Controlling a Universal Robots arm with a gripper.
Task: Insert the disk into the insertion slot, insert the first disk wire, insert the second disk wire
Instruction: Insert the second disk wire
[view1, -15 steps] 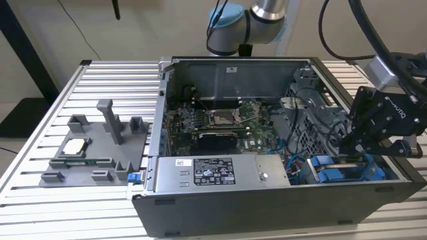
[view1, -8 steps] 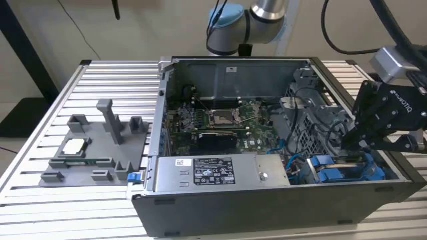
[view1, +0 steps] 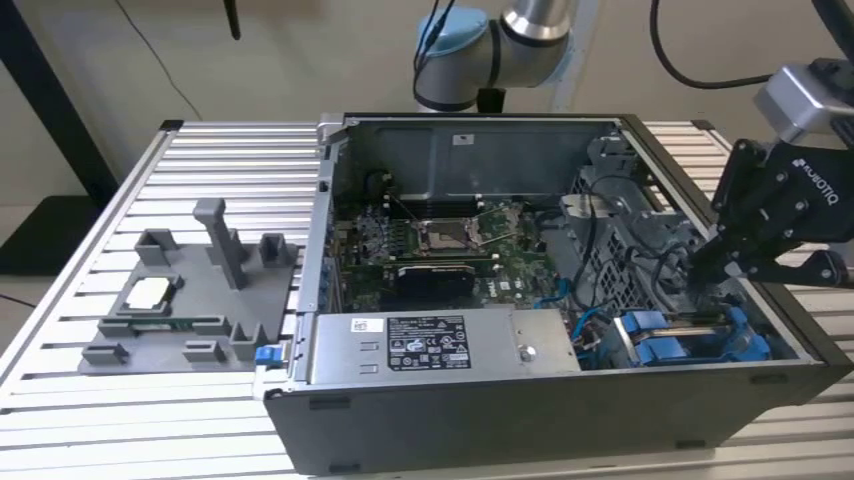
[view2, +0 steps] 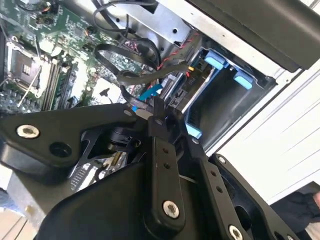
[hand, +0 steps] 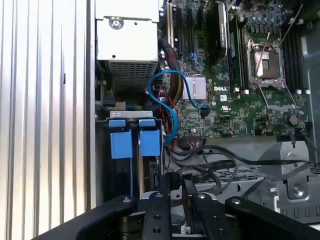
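Slatted alu table (view1: 200, 420) carries open PC case (view1: 534, 420) w/ motherboard (view1: 447, 240) exposed. Gripper (view1: 697, 268) reaches into the case at the exterior view's right, fingers slightly open near a black wire (view2: 150, 75), just above the insertion slot (view1: 694, 340) w/ blue tabs (hand: 135, 140). Can't tell if the disk sits inside.

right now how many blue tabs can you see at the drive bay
2. In the first wrist view, two blue tabs sit side by side at the drive bay: one, the other nearer the blue cable. Others may be hidden.
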